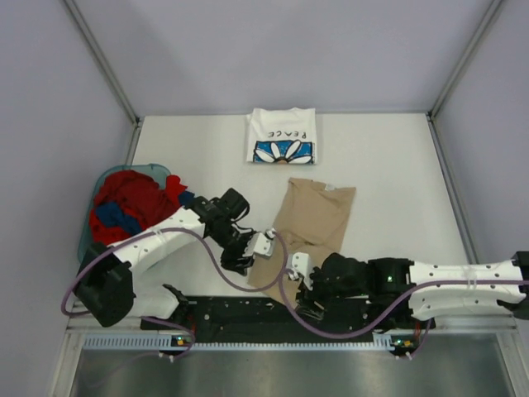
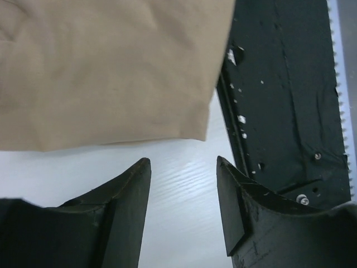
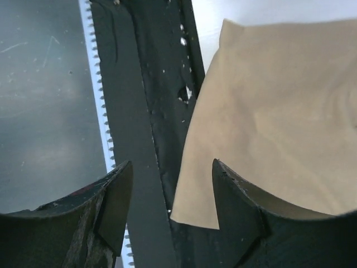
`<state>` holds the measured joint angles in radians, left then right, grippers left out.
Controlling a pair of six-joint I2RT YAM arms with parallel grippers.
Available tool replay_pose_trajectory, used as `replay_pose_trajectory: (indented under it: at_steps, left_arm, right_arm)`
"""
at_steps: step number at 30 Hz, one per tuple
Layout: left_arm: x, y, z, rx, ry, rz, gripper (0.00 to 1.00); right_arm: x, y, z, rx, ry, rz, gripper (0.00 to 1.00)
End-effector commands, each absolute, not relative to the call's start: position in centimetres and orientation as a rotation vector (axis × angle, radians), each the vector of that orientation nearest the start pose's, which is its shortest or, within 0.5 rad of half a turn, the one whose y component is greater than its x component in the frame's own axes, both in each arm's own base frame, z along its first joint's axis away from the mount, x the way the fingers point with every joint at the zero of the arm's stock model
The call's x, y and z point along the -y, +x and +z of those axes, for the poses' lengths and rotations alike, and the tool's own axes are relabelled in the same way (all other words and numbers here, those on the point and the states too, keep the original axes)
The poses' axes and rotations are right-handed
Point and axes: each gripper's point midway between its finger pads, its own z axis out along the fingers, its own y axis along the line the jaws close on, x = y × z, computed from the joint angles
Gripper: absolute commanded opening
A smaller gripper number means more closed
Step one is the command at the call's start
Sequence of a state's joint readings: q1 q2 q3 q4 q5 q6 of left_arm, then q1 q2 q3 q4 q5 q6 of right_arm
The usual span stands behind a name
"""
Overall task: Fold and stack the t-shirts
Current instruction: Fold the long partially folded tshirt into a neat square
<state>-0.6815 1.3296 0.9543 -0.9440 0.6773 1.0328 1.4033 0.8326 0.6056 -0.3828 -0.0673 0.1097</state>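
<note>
A tan t-shirt lies partly folded in the middle of the table, its near end over the black strip. My left gripper is open and empty just left of the shirt's near left corner; the left wrist view shows the tan cloth ahead of the jaws. My right gripper is open and empty at the shirt's near edge; the right wrist view shows the tan corner between the jaws. A folded white daisy "PEACE" shirt lies at the back. Red and blue shirts fill the basket.
A teal basket stands at the left edge of the table. A black strip runs along the near table edge, with a toothed rail beside it. Grey walls enclose the table.
</note>
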Motion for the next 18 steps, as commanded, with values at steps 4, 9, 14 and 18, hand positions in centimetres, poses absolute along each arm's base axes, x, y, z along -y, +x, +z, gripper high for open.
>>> replay_pose_trajectory:
  at_steps: [4, 9, 14, 18]
  left_arm:
    - [20.9, 10.9, 7.1, 1.846, -2.742, 0.939, 0.57]
    - [20.9, 10.5, 5.6, 1.855, -2.721, 0.958, 0.61]
    - [22.2, 10.5, 5.0, 1.887, -2.701, 0.984, 0.63]
    - [22.4, 10.6, 4.7, 1.892, -2.718, 0.971, 0.63]
  right_arm:
    - [-25.6, 4.0, 8.2, -2.184, -1.207, 0.551, 0.56]
    - [-25.2, 4.5, 8.1, -2.191, -1.126, 0.531, 0.57]
    - [-24.0, 3.2, 5.8, -2.392, -0.974, 0.524, 0.57]
    - [-22.7, 2.7, 4.6, -2.515, -0.7, 0.589, 0.56]
